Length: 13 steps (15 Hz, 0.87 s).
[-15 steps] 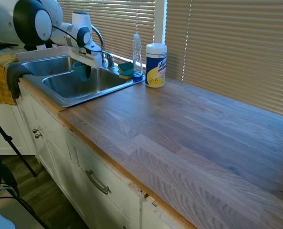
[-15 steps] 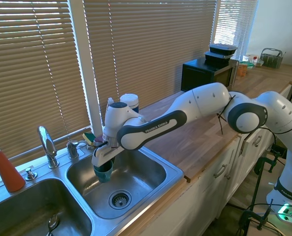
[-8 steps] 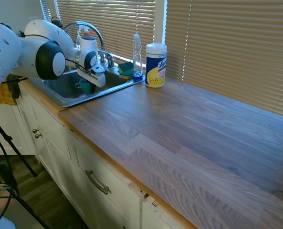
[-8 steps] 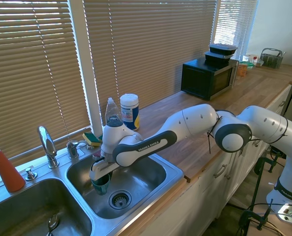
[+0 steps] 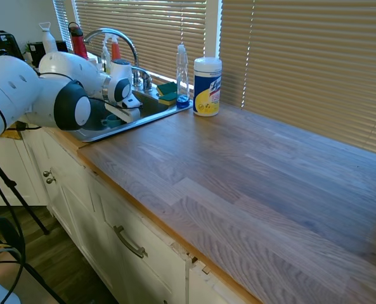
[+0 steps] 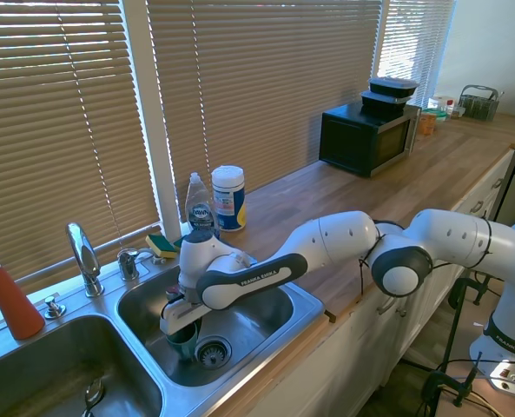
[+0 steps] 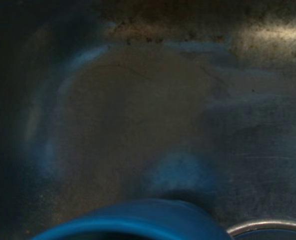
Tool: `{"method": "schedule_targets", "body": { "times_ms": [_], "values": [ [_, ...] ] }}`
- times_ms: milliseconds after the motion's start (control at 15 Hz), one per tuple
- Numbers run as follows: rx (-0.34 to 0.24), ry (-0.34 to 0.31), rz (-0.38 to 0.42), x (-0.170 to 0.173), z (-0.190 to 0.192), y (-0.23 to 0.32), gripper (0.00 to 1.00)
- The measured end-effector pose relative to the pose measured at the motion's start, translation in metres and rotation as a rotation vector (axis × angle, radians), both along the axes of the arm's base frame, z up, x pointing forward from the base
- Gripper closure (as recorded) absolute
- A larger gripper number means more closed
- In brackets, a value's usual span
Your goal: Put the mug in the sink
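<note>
Now tool [image 6: 182, 330] holds mug [image 6: 186, 340] low in sink [image 6: 279, 326] (drain [image 6: 212, 352] beside).

The wooden surface [image 5: 251, 171] runs bare from near to far, bearing at its far left end the white wipes canister [image 5: 207, 87] and a clear dish-soap bottle [image 5: 182, 75], just beside the steel sink [image 6: 270, 304] set into it, with a black microwave [image 6: 367, 135] far along.

arm [image 6: 326, 248]: glossy white rounded shells | dark grey joint caps | dark band lettered FRANKA EMIKA | thin black cable
</note>
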<state>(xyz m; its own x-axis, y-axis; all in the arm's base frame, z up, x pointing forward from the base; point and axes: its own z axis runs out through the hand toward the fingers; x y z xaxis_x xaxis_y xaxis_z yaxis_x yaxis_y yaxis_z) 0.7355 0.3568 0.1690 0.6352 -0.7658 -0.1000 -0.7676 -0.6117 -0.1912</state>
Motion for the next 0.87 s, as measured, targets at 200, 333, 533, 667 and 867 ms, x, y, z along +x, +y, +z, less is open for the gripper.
{"method": "schedule_targets", "body": {
  "times_ms": [200,333,533,667,867],
  "values": [
    [-0.003,0.0,0.0,0.001,0.003,0.0,0.0],
    [-0.004,0.0,0.001,0.002,0.011,0.0,0.0],
    [0.004,-0.017,-0.006,0.006,0.023,0.0,0.0],
    [0.009,-0.035,-0.018,0.009,0.041,-0.001,0.0],
    [0.007,-0.048,-0.03,0.011,0.078,0.001,0.0]
  ]
}}
